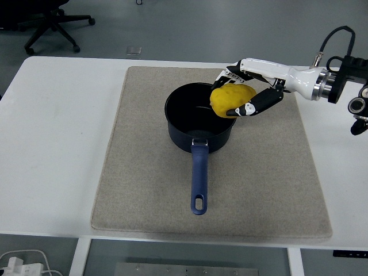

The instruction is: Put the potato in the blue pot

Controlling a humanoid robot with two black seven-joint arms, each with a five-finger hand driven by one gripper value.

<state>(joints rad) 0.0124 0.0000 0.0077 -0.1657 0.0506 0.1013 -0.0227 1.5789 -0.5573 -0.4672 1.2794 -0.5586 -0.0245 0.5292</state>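
Observation:
A dark blue pot [198, 123] with a long handle pointing toward me stands on a beige mat [144, 172] in the middle of the table. My right hand [236, 92] comes in from the right and is shut on a yellow potato [230, 99]. It holds the potato in the air over the pot's right rim. The pot's inside looks empty. My left arm is not in view.
The mat lies on a white table [57, 132]. An office chair [49, 23] stands on the floor beyond the table's far left corner. A white power strip [20, 264] lies on the floor below the near edge.

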